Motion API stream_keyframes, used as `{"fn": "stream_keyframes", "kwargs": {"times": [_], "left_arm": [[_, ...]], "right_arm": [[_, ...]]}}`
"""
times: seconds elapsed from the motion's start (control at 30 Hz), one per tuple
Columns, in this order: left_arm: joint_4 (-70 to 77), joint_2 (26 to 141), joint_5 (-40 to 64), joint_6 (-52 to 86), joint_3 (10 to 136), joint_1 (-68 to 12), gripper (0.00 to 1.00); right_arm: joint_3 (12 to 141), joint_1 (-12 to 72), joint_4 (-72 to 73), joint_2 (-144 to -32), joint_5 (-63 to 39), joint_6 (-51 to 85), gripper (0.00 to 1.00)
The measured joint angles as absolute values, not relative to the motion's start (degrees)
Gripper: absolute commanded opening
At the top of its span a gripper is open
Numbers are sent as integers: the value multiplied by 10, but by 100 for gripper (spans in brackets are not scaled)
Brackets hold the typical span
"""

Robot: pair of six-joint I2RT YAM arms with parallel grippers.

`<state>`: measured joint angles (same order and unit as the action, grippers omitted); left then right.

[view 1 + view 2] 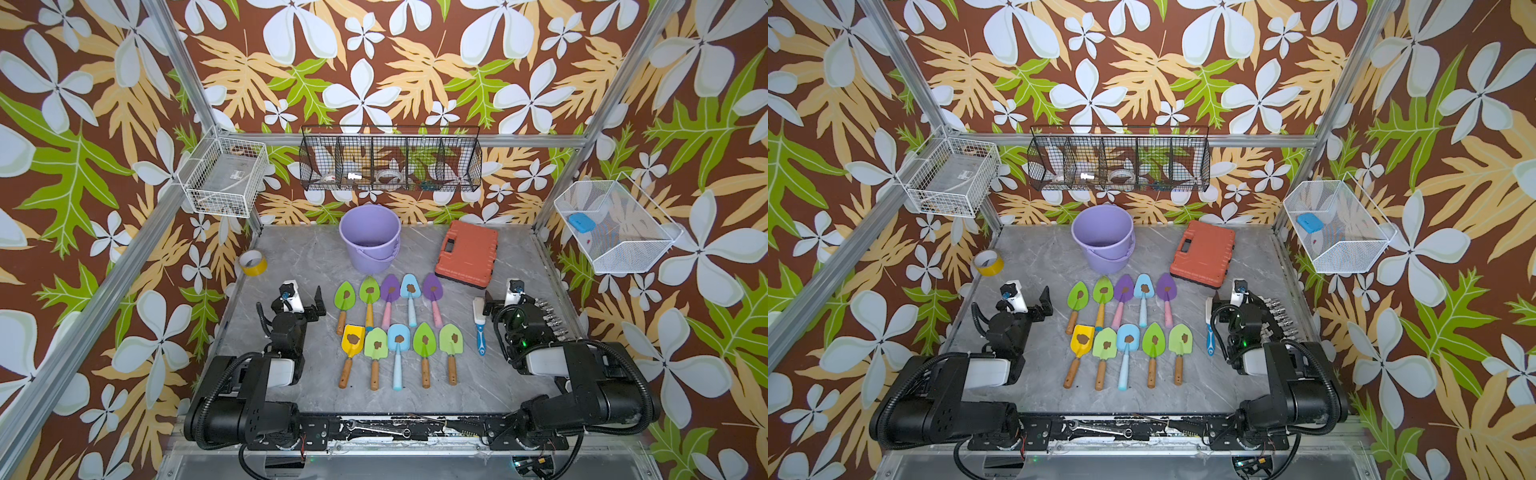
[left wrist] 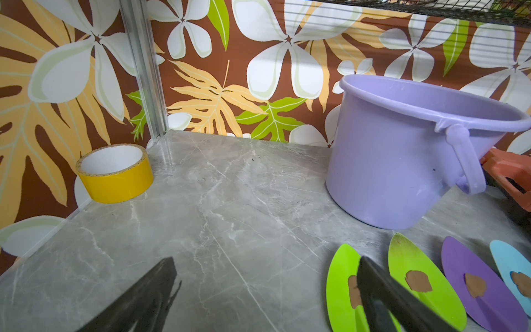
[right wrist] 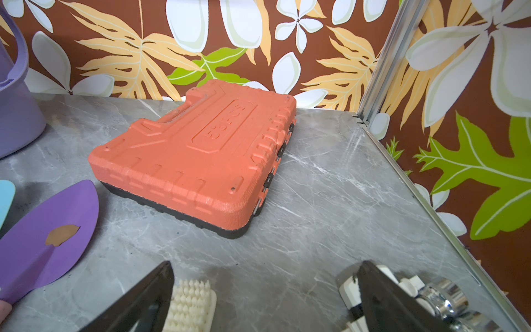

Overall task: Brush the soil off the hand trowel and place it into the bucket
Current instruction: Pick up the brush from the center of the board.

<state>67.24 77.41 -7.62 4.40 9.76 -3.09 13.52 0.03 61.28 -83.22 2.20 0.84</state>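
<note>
Several hand trowels lie in two rows mid-table, blades toward the back, such as a green one (image 1: 345,296) and a yellow one (image 1: 352,340). Each blade carries a brown blob of soil (image 1: 353,339) (image 2: 418,281). The lavender bucket (image 1: 370,237) (image 1: 1102,239) (image 2: 402,155) stands upright behind them. A white-bristled brush with a blue handle (image 1: 480,324) (image 3: 192,304) lies right of the rows. My left gripper (image 1: 304,302) (image 2: 265,261) is open and empty, left of the rows. My right gripper (image 1: 511,305) (image 3: 266,264) is open and empty, just right of the brush.
An orange tool case (image 1: 467,253) (image 3: 195,152) lies at the back right. A yellow tape roll (image 1: 252,262) (image 2: 115,172) sits at the left edge. Metal fittings (image 1: 548,316) lie beside my right gripper. Wire baskets (image 1: 390,160) hang on the walls.
</note>
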Motion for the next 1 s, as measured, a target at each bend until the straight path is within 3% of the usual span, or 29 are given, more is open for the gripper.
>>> {"fn": "stream_keyframes", "kwargs": {"times": [0.27,0.47,0.6,0.7,0.8,1.0], "left_arm": [[552,559,-135,73,108,-52,100],[371,420,-221,231,172,-76,100],[191,404,-180,328,263,-78,100],[56,427,-135,359,323,-97,100],[-69,442,-123,367,358,-157,100],[-214,469,-160,361,390,-265,100]], "right_arm": [[249,33,412,-702,81,41,100],[363,88,161,-643,154,158,99],[383,108,7,-594,135,242,95],[384,175,-96,-559,132,282,93],[374,230,-170,-527,138,317,88],[316,244,-237,-494,139,370,79]]}}
